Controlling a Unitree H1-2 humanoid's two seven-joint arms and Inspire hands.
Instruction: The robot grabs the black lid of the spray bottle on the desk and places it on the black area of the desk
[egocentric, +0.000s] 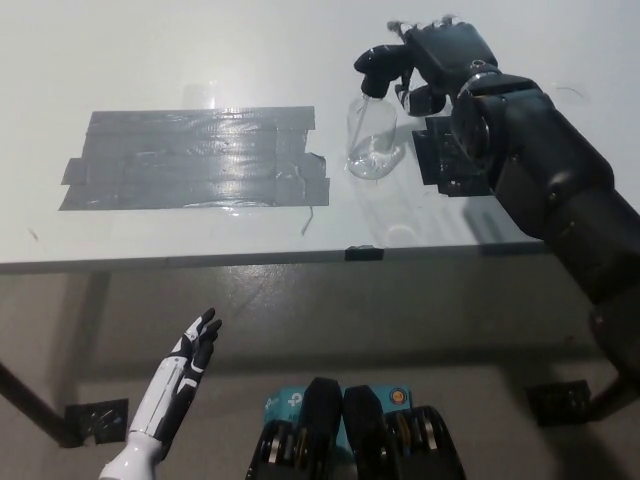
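- At the far right of the desk my black right hand (440, 58) sits against the black lid (384, 66), fingers curled toward its right side. Whether they have actually closed on it I cannot tell from this angle.
- I read the step as the grab itself — contact made or about to be, no lift yet, since the lid is on top of the spray bottle (373, 137).
- The bottle stands roughly upright, clear body below, long axis running up toward the camera with a slight lean. The lid's nozzle points to picture left, away from my hand.
- Next I would need a firm hold on the lid, then a carry rightward to the black area (195, 160) — the taped patch just right of the bottle, partly under my right arm.
- My white left hand (185, 372) rests below the desk edge at lower left, fingers spread, holding nothing.
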